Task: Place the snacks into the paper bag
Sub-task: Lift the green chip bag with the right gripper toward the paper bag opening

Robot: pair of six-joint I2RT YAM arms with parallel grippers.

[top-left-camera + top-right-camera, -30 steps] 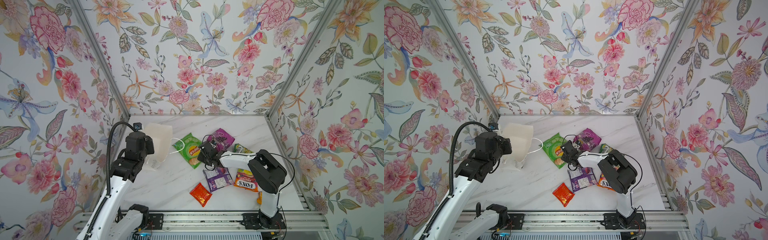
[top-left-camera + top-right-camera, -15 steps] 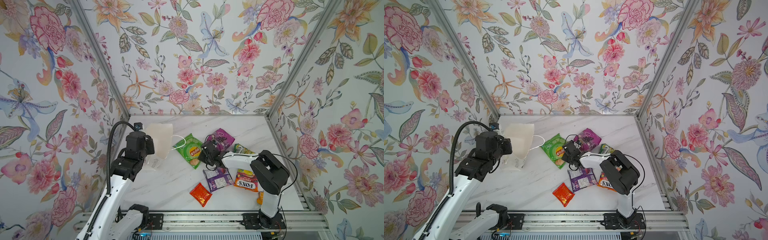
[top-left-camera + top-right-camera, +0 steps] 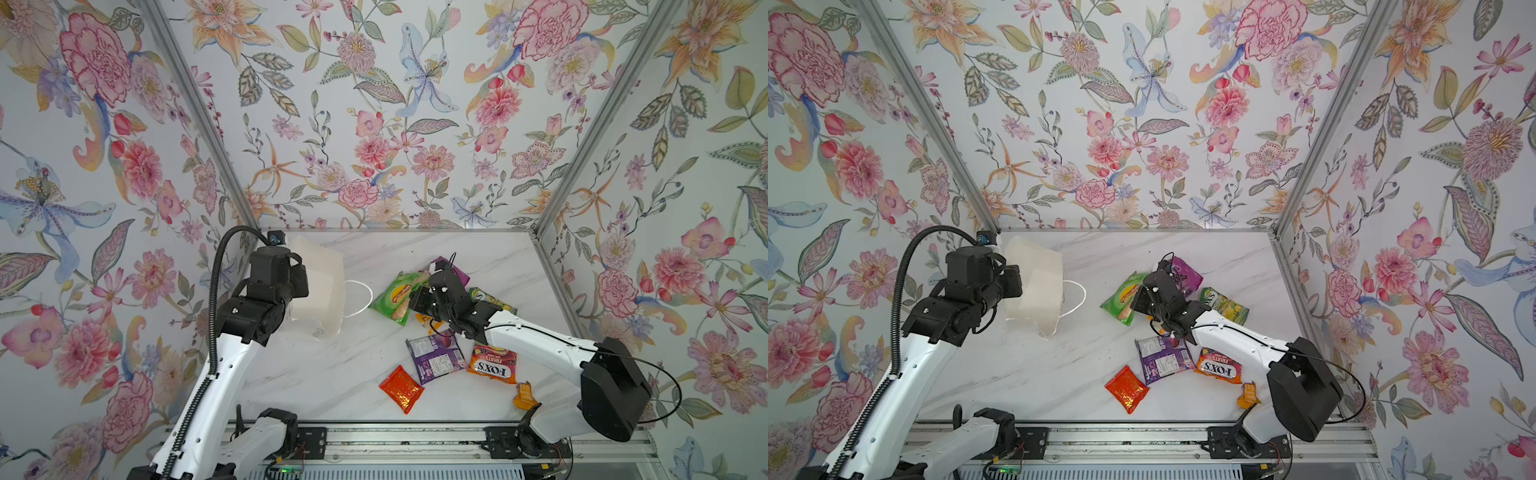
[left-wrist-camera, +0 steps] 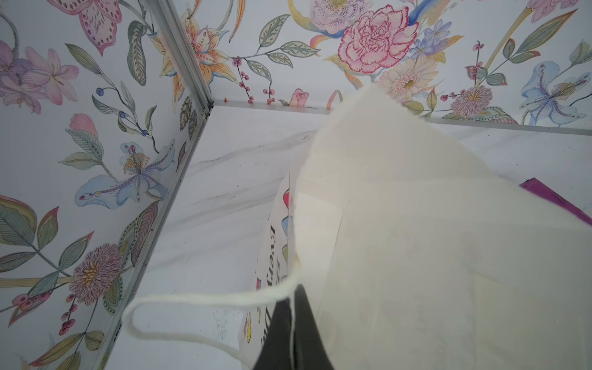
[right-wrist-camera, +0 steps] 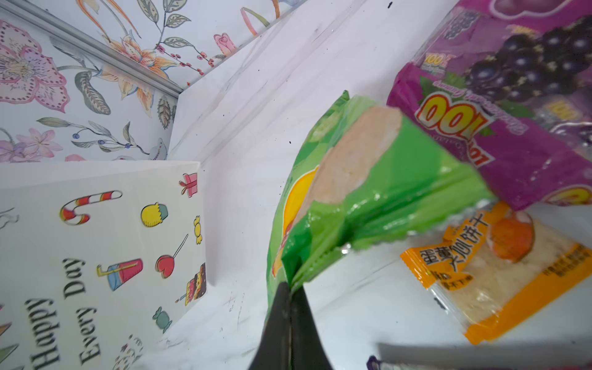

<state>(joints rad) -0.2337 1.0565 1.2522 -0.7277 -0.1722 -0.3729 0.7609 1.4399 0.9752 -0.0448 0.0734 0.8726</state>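
Left gripper [image 4: 293, 301]: we see it pinched onto the paper bag [image 4: 416, 240] rim, at the table's [image 3: 332, 374] far left.
Right gripper [image 5: 290, 290]: clamped on the green chips bag [image 5: 378, 205] at its crimped edge.
Snack position: just beside the purple packet [image 5: 496, 112], apart from the paper bag.

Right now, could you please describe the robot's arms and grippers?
The left arm and right arm are white links with bulky black joints. A ribbed black hose follows the left, a thin black cable the right. The left gripper and right gripper end in slim black fingers.
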